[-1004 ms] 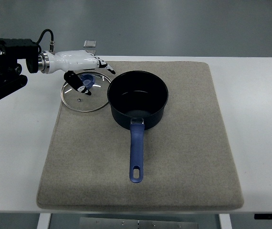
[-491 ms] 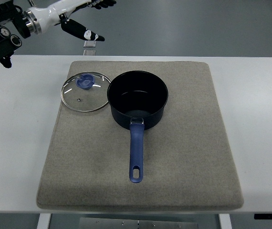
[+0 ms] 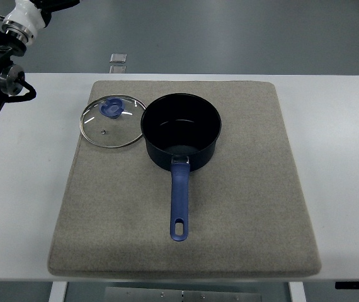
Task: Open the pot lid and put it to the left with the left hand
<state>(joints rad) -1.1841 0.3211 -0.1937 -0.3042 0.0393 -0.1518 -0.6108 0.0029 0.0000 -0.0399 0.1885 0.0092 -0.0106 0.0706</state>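
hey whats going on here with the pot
The glass lid is already off the dark blue pot and lies flat on the grey mat, just left of the pot, rim close against it. The pot stands open, its blue handle pointing toward the camera. Nothing is being handled: only the left arm shows at the top left corner, high above the white table, and its robot hand is partly out of frame. The right arm is not visible.

One pot [image 3: 181, 131], one glass lid [image 3: 111, 122], one mat [image 3: 242, 207], one table [image 3: 343, 176].
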